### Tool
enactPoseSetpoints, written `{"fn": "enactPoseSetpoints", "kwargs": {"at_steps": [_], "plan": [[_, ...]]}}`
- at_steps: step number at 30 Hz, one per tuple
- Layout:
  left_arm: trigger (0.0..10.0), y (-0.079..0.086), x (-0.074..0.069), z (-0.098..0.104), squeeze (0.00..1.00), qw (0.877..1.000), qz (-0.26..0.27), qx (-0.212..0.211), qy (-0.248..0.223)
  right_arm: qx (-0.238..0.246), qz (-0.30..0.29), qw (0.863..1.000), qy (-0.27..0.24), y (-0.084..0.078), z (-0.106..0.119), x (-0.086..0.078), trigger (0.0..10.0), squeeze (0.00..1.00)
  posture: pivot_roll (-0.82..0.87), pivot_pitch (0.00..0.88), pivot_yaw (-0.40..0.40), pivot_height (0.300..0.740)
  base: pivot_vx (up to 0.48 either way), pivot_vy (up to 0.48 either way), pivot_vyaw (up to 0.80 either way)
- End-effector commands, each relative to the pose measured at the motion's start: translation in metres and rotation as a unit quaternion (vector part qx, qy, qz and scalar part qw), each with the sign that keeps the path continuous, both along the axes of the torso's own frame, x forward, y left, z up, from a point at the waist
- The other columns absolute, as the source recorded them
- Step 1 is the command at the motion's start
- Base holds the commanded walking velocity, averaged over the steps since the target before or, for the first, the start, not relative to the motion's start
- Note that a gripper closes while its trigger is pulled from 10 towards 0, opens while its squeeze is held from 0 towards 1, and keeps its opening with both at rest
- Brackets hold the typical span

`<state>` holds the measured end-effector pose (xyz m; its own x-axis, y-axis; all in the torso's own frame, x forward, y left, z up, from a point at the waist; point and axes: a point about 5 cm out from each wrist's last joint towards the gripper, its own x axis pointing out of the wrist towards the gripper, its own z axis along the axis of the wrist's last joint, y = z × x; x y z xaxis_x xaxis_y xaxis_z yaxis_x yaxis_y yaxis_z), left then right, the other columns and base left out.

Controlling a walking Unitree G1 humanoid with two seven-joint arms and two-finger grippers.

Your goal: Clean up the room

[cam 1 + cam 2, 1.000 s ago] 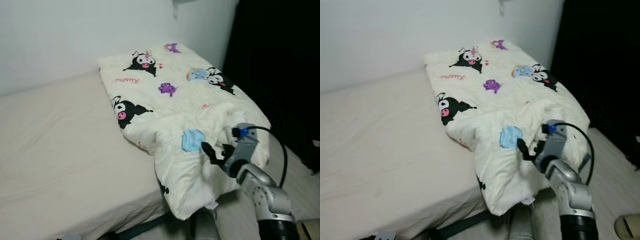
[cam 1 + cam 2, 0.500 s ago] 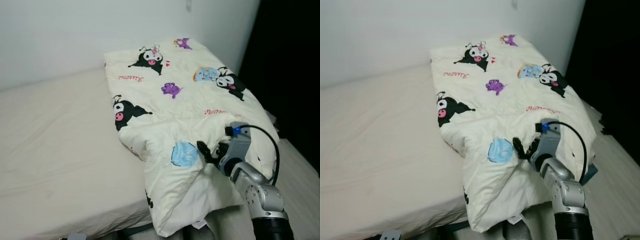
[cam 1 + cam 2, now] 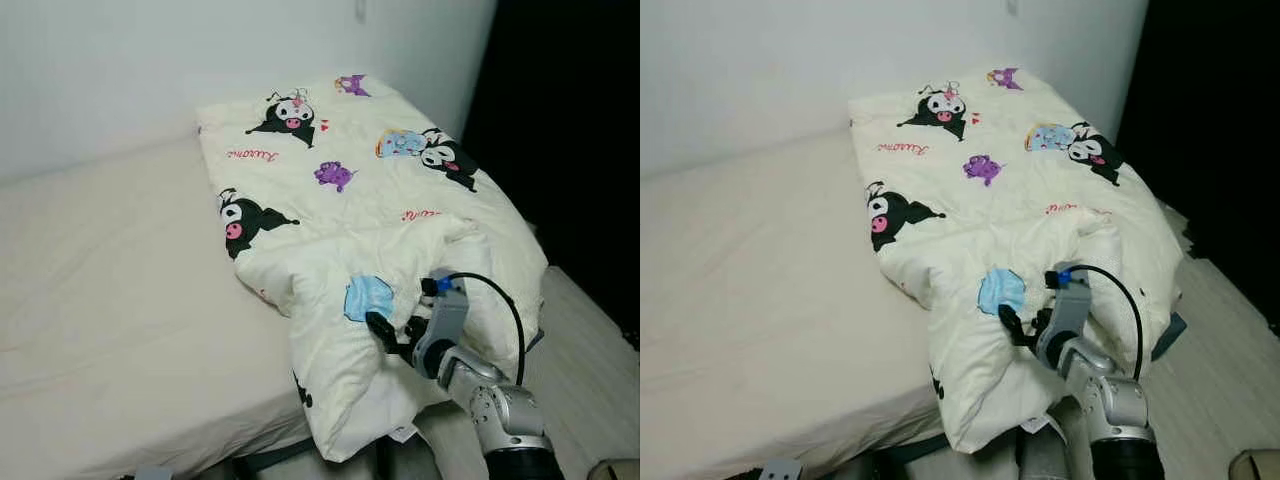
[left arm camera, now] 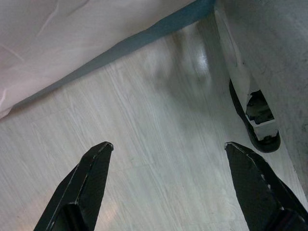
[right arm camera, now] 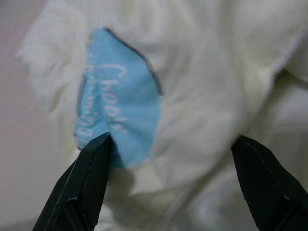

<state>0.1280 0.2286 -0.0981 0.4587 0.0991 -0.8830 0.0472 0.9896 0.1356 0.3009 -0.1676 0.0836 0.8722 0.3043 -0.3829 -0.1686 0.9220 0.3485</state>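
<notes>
Silver and jointed, the robot's right arm reached up from the near edge of the head views, and its right gripper (image 3: 385,338) was pressed against the bunched front fold of the quilt (image 3: 330,200). In the right wrist view its two black fingers (image 5: 91,183) stood wide apart with cream fabric and a pale blue printed patch (image 5: 118,118) between them; they had not closed on the cloth. A black cable (image 3: 505,310) looped over the wrist.

Lower down, the left gripper (image 4: 168,183) hung over the pale wood-grain floor (image 4: 159,144) beside the bed, its fingers spread wide and holding nothing. That wrist view also caught the edge of the sheet, a dark bed rail beneath it, and a black-and-white object on the floor that I could not identify.

The quilt, cream with black cartoon characters, purple figures and small red lettering, lay on the right part of the bed. Its near corner was crumpled and hung over the mattress edge toward the floor, just beside the gripper. Farther back it lay flatter, running to the far corner by the wall.

To the left the beige sheet (image 3: 110,270) covered the rest of the mattress. Beyond it stood a plain white wall (image 3: 150,60), and to the right of the bed a dark area where nothing could be made out.
</notes>
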Motion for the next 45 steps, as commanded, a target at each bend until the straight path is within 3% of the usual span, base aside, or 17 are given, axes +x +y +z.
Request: {"fn": "enactPoseSetpoints", "kwargs": {"at_steps": [1, 4, 5, 6, 15, 19, 20, 22, 24, 28, 34, 36, 43, 45], "plan": [[10.0, -0.002, -0.006, -0.003, 0.00, 1.000, -0.009, -0.001, 0.013, 0.012, -0.017, 1.000, 0.007, -0.002, -0.006, -0.001, 10.0, 0.00, -0.18, 0.127, 0.101, 0.577, 0.000, 0.000, 0.00], [10.0, -0.002, -0.006, -0.003, 0.00, 1.000, -0.009, -0.001, 0.013, 0.019, -0.027, 0.999, -0.009, -0.005, -0.003, 0.002, 10.0, 0.00, -0.18, 0.128, 0.105, 0.577, 0.000, 0.000, 0.00], [10.0, -0.003, -0.006, -0.003, 0.00, 1.000, -0.010, -0.001, 0.013, 0.022, -0.033, 0.999, -0.018, -0.008, -0.001, 0.003, 6.9, 0.00, -0.18, 0.127, 0.109, 0.577, 0.000, 0.000, 0.00], [10.0, -0.003, -0.006, -0.003, 0.00, 1.000, -0.011, -0.001, 0.012, 0.024, -0.046, 0.998, -0.031, -0.011, 0.001, 0.005, 0.0, 0.00, -0.17, 0.125, 0.108, 0.577, 0.000, 0.000, 0.00], [10.0, -0.004, -0.004, -0.002, 0.00, 1.000, -0.009, -0.002, 0.007, 0.050, -0.036, 0.995, -0.075, -0.007, 0.014, 0.014, 0.0, 0.00, -0.18, 0.130, 0.105, 0.577, 0.000, 0.000, 0.00], [10.0, -0.004, -0.006, -0.003, 0.00, 1.000, -0.011, -0.002, 0.011, 0.041, 0.022, 0.996, -0.081, 0.008, 0.016, 0.013, 0.0, 0.00, -0.17, 0.128, 0.109, 0.577, 0.000, 0.000, 0.00], [10.0, -0.004, -0.007, -0.003, 0.00, 1.000, -0.012, -0.002, 0.011, 0.033, 0.064, 0.994, -0.081, 0.019, 0.015, 0.010, 0.0, 0.00, -0.17, 0.127, 0.108, 0.577, 0.000, 0.000, 0.00], [10.0, -0.004, -0.006, -0.003, 0.00, 1.000, -0.011, -0.002, 0.011, 0.029, 0.150, 0.985, -0.077, 0.042, 0.014, 0.002, 0.0, 0.00, -0.17, 0.127, 0.106, 0.577, 0.000, 0.000, 0.00], [10.0, -0.004, -0.006, -0.003, 0.00, 1.000, -0.011, -0.002, 0.010, 0.030, 0.174, 0.981, -0.077, 0.048, 0.014, -0.001, 0.0, 0.00, -0.17, 0.127, 0.106, 0.577, 0.000, 0.000, 0.00], [10.0, -0.003, -0.005, -0.002, 0.00, 1.000, -0.011, 0.000, 0.009, 0.072, 0.334, 0.934, -0.106, 0.094, 0.028, -0.023, 0.0, 0.00, -0.18, 0.123, 0.109, 0.577, 0.000, 0.000, 0.00], [10.0, -0.003, -0.004, -0.002, 0.00, 1.000, -0.012, 0.000, 0.010, 0.089, 0.378, 0.916, -0.103, 0.108, 0.032, -0.029, 0.0, 0.00, -0.17, 0.122, 0.109, 0.577, 0.000, 0.000, 0.00], [10.0, -0.003, -0.004, -0.002, 0.00, 1.000, -0.011, -0.001, 0.010, 0.076, 0.416, 0.902, -0.093, 0.118, 0.028, -0.034, 0.0, 0.00, -0.17, 0.123, 0.108, 0.577, 0.000, 0.000, 0.00], [10.0, -0.004, -0.007, -0.003, 0.00, 1.000, -0.012, -0.002, 0.014, 0.057, 0.433, 0.898, -0.060, 0.128, 0.016, -0.037, 0.0, 0.00, -0.17, 0.124, 0.106, 0.577, 0.000, 0.000, 0.00], [10.0, -0.004, -0.008, -0.003, 0.00, 1.000, -0.012, -0.001, 0.016, 0.067, 0.466, 0.881, -0.050, 0.133, 0.014, -0.048, 0.0, 0.00, -0.17, 0.125, 0.103, 0.577, 0.000, 0.000, 0.00]]}}
